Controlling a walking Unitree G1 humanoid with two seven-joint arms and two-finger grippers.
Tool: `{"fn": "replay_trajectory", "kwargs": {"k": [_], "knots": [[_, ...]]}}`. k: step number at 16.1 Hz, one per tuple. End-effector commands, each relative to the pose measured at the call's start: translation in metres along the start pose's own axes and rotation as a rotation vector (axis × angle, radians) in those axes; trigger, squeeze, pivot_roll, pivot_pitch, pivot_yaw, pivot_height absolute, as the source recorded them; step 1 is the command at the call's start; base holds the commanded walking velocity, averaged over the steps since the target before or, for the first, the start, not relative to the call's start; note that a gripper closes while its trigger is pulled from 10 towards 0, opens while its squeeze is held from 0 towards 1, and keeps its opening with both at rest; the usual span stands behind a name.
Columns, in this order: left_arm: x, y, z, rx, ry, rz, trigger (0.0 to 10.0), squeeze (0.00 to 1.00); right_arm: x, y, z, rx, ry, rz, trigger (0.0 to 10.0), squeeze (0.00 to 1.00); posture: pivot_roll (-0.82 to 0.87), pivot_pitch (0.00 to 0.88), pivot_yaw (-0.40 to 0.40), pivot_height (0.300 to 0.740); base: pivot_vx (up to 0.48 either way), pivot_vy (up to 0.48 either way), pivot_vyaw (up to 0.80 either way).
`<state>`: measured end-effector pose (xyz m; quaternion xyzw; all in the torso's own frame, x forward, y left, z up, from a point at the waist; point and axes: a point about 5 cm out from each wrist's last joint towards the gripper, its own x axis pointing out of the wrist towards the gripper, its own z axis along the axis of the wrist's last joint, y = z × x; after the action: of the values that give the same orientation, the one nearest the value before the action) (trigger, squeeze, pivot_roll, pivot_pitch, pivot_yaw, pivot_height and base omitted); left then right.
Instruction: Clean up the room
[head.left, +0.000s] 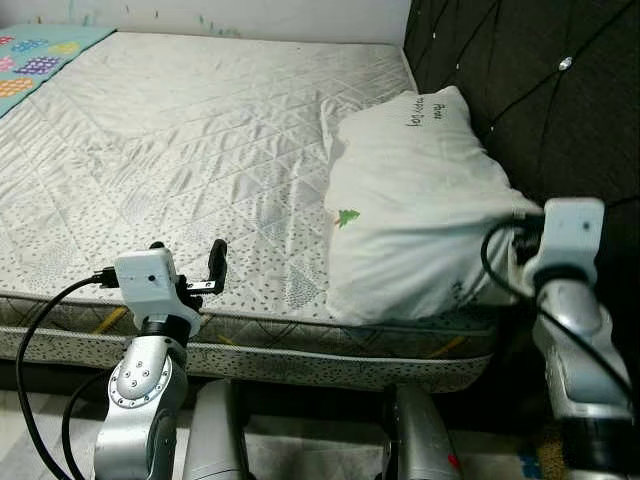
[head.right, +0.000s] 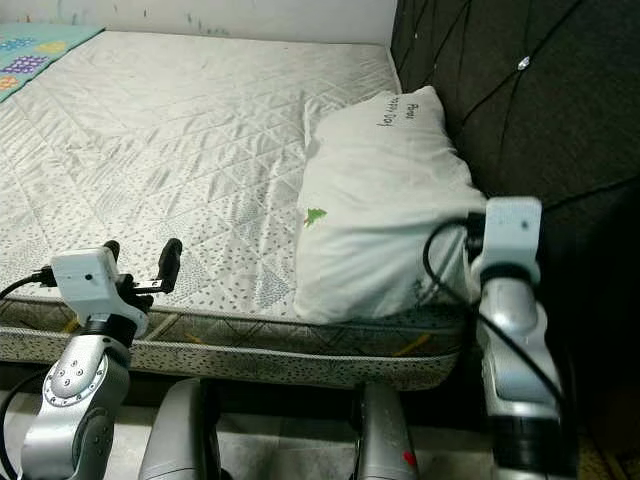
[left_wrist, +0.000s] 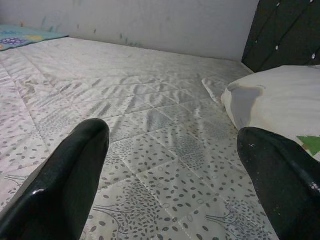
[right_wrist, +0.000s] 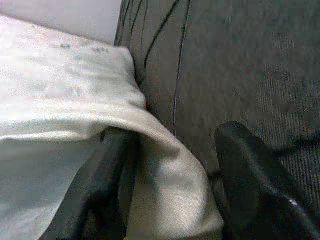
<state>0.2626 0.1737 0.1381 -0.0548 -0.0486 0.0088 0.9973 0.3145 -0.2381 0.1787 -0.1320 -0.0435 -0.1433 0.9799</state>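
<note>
The white pillow lies on the quilted mattress, at the end against the dark tufted headboard. The right gripper is at the pillow's near corner beside the headboard, fingers apart, with the pillow corner between them: one finger lies partly under the fabric, the other sits on the headboard side. The left gripper hovers over the mattress's near edge, well apart from the pillow, fingers spread and empty. A colourful play mat lies at the far left corner.
</note>
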Motion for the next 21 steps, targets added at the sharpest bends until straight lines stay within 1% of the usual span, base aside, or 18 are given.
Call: {"fn": "replay_trajectory", "kwargs": {"k": [1, 4, 5, 6, 8, 9, 10, 11, 12, 13, 14, 15, 16, 17, 18, 19, 20, 21], "knots": [[-0.001, 0.000, 0.001, 0.010, 0.005, 0.008, 10.0, 0.00, 0.005, -0.006, 0.026, 0.015, -0.113, -0.043, 10.0, 1.00, 0.03, 0.043, -0.025, 0.532, 0.000, 0.000, 0.00], [-0.001, 0.001, 0.001, 0.013, 0.003, 0.011, 10.0, 0.00, 0.005, -0.001, 0.027, 0.015, -0.117, -0.040, 10.0, 1.00, 0.04, 0.039, -0.028, 0.532, 0.000, 0.000, 0.00], [-0.002, 0.002, 0.001, 0.015, 0.003, 0.013, 10.0, 0.00, 0.004, -0.002, 0.026, 0.010, -0.119, -0.036, 10.0, 1.00, 0.04, 0.037, -0.028, 0.532, 0.000, 0.000, 0.00], [-0.002, 0.002, 0.001, 0.017, 0.003, 0.014, 10.0, 0.00, 0.002, -0.006, 0.020, -0.003, -0.097, -0.029, 10.0, 1.00, 0.04, 0.036, -0.029, 0.532, 0.000, 0.000, 0.00], [-0.001, 0.002, 0.001, 0.018, 0.002, 0.013, 10.0, 0.00, -0.010, -0.010, 0.007, -0.023, -0.057, 0.000, 10.0, 1.00, 0.04, 0.036, -0.028, 0.532, 0.000, 0.000, 0.00], [-0.001, 0.003, 0.001, 0.018, 0.002, 0.013, 10.0, 0.00, -0.023, -0.014, -0.002, -0.046, -0.032, 0.022, 10.0, 1.00, 0.03, 0.037, -0.028, 0.532, 0.000, 0.000, 0.00], [-0.001, 0.003, 0.001, 0.018, 0.002, 0.013, 10.0, 0.00, -0.031, -0.018, -0.006, -0.057, -0.016, 0.027, 10.0, 1.00, 0.03, 0.038, -0.026, 0.532, 0.000, 0.000, 0.00], [0.000, 0.003, 0.001, 0.017, 0.003, 0.011, 10.0, 0.00, -0.043, -0.024, -0.010, -0.047, -0.002, 0.048, 10.0, 1.00, 0.02, 0.040, -0.023, 0.532, 0.000, 0.000, 0.00], [0.000, 0.002, 0.001, 0.017, 0.003, 0.009, 10.0, 0.00, -0.047, -0.024, -0.010, -0.043, -0.002, 0.060, 10.0, 1.00, 0.01, 0.041, -0.021, 0.532, 0.000, 0.000, 0.00], [0.001, 0.001, 0.001, 0.016, 0.004, 0.004, 10.0, 0.00, -0.053, -0.024, -0.007, -0.022, -0.012, 0.099, 10.0, 1.00, 0.00, 0.043, -0.018, 0.532, 0.000, 0.000, 0.00], [0.001, 0.001, 0.001, 0.016, 0.003, 0.004, 10.0, 0.00, -0.055, -0.024, -0.005, -0.022, -0.020, 0.110, 10.0, 1.00, 0.00, 0.044, -0.017, 0.532, 0.000, 0.000, 0.00], [0.002, 0.001, 0.002, 0.016, 0.002, 0.003, 10.0, 0.00, -0.058, -0.026, 0.005, -0.036, -0.056, 0.134, 10.0, 1.00, -0.01, 0.045, -0.016, 0.532, 0.000, 0.000, 0.00], [0.003, 0.002, 0.002, 0.016, -0.001, 0.003, 10.0, 0.00, -0.055, -0.029, 0.015, -0.037, -0.082, 0.121, 10.0, 1.00, -0.01, 0.047, -0.016, 0.532, 0.000, 0.000, 0.00], [0.004, 0.002, 0.002, 0.017, -0.001, 0.003, 10.0, 0.00, -0.053, -0.031, 0.019, -0.035, -0.096, 0.115, 10.0, 1.00, -0.01, 0.047, -0.015, 0.532, 0.000, 0.000, 0.00], [0.004, 0.001, 0.002, 0.016, -0.002, 0.003, 10.0, 0.00, -0.046, -0.032, 0.034, -0.025, -0.146, 0.096, 10.0, 1.00, -0.01, 0.045, -0.014, 0.532, 0.000, 0.000, 0.00], [0.004, 0.000, 0.002, 0.014, -0.003, 0.003, 10.0, 0.00, -0.038, -0.030, 0.048, -0.006, -0.190, 0.079, 10.0, 1.00, -0.01, 0.044, -0.014, 0.532, 0.000, 0.000, 0.00], [0.004, -0.003, 0.002, 0.009, -0.008, -0.001, 10.0, 0.00, -0.033, -0.026, 0.061, -0.005, -0.240, 0.099, 10.0, 1.00, -0.01, 0.043, -0.016, 0.532, 0.000, 0.000, 0.00], [0.004, -0.003, 0.003, 0.007, -0.009, 0.000, 10.0, 0.00, -0.030, -0.022, 0.066, 0.014, -0.249, 0.116, 10.0, 1.00, -0.01, 0.041, -0.016, 0.532, 0.000, 0.000, 0.00]]}}
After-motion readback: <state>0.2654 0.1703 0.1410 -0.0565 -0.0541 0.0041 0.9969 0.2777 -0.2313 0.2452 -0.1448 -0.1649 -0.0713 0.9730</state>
